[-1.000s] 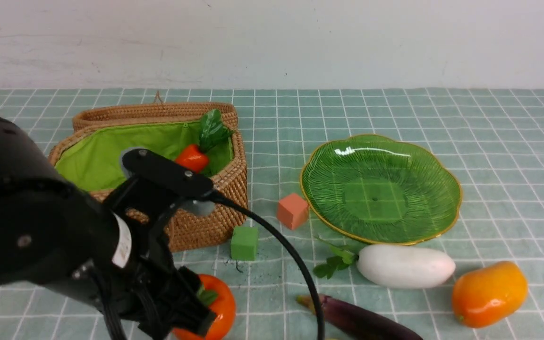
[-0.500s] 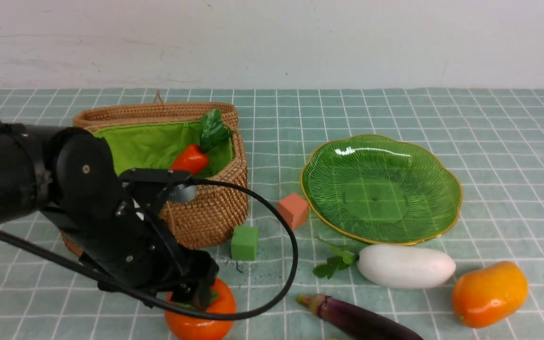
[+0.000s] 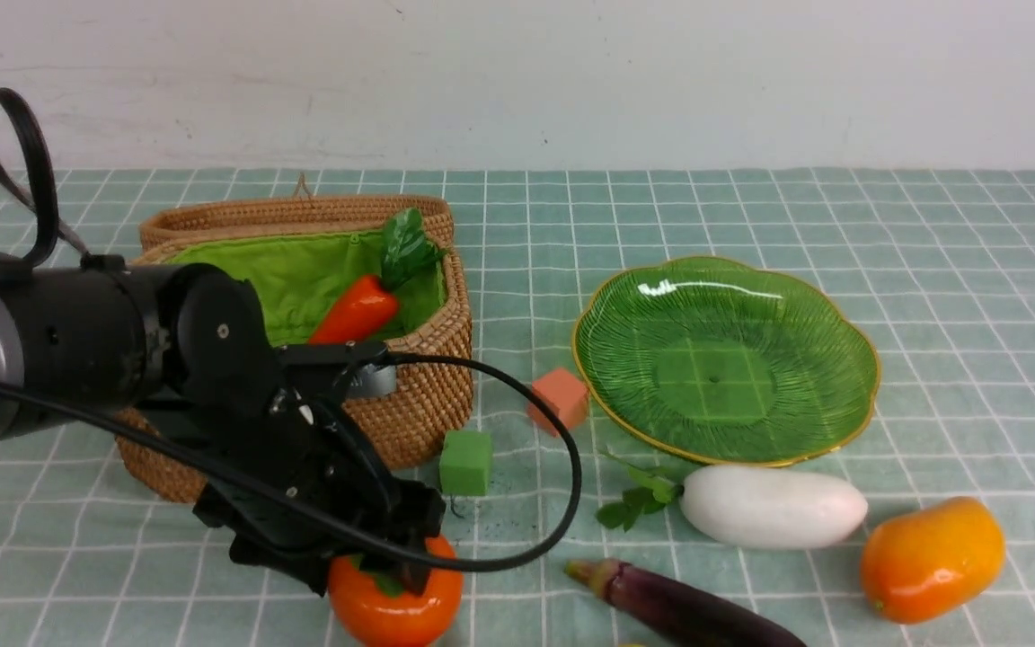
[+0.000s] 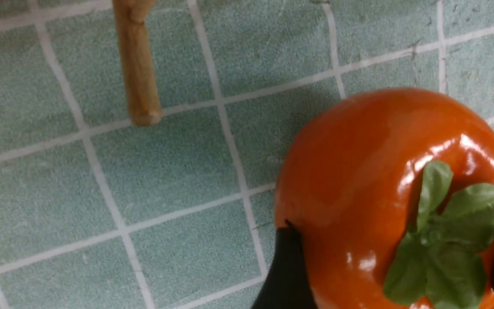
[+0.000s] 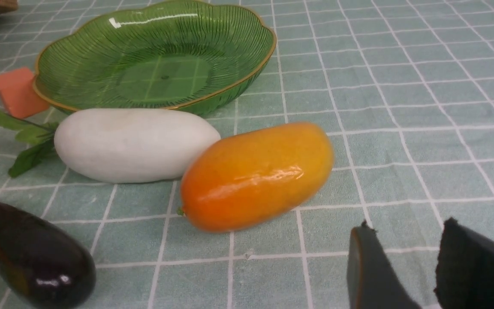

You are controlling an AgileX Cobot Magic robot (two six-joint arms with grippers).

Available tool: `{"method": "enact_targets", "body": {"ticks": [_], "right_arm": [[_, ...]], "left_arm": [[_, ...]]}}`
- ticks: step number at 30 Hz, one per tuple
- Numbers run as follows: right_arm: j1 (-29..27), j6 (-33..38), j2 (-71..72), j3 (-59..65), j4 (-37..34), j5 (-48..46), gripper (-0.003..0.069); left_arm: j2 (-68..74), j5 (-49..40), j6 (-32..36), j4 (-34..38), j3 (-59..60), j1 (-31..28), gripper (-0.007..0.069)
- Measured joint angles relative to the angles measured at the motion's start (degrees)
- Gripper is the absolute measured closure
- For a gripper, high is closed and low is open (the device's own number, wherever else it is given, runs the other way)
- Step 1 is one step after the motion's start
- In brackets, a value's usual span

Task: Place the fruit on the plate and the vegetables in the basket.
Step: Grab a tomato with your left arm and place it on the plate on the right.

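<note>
The round orange persimmon [image 3: 396, 607] with its green leaf cap sits on the cloth at the front left. My left gripper [image 3: 387, 580] is down over it and open. The black fingers [image 4: 287, 266] flank the persimmon [image 4: 358, 171] on both sides. A red-orange carrot [image 3: 354, 312] lies in the wicker basket [image 3: 410, 413]. The green plate [image 3: 724, 359] holds nothing. In front of it lie the white radish [image 3: 774, 506], the mango [image 3: 931, 559] and the purple eggplant [image 3: 679, 611]. My right gripper [image 5: 406, 223] hovers open near the mango [image 5: 257, 176], holding nothing.
A salmon cube [image 3: 558, 400] and a green cube [image 3: 465, 461] stand between basket and plate. A tan wooden peg [image 4: 137, 64] lies on the cloth near the persimmon. The left arm's black cable [image 3: 562, 503] loops out towards the cubes.
My left arm has swung down and forward, bringing its gripper onto the persimmon with the jaws wider. The carrot has not moved in the basket. The right side is unchanged.
</note>
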State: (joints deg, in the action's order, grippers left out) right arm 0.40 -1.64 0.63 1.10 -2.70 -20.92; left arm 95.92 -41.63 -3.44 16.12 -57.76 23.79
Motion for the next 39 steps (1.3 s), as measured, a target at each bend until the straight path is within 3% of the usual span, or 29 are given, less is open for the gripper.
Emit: {"method": "enact_targets", "body": {"ticks": [6,11,18,26,33,35,39], "right_arm": [[0.0,0.0,0.0,0.0,0.0,0.0,0.0415],[0.0,0.0,0.0,0.0,0.0,0.0,0.0415],[0.0,0.0,0.0,0.0,0.0,0.0,0.0415],[0.0,0.0,0.0,0.0,0.0,0.0,0.0415],[0.0,0.0,0.0,0.0,0.0,0.0,0.0415],[0.0,0.0,0.0,0.0,0.0,0.0,0.0415],[0.0,0.0,0.0,0.0,0.0,0.0,0.0415]], "left_arm": [[-1.02,0.47,-0.06,-0.16,0.07,0.0,0.0076],[-3.56,1.1,-0.12,-3.61,0.79,0.0,0.0121],[-10.43,-0.05,-0.54,-8.32,0.93,0.0,0.0069],[-14.35,-4.87,-2.91,-11.77,0.93,0.0,0.0075],[-14.3,-4.3,-4.21,-8.01,0.93,-0.72,0.0123],[-14.06,-4.29,-3.58,-4.7,0.93,-2.59,0.0137],[-12.73,-6.49,4.59,7.59,0.93,-11.09,0.016]]}}
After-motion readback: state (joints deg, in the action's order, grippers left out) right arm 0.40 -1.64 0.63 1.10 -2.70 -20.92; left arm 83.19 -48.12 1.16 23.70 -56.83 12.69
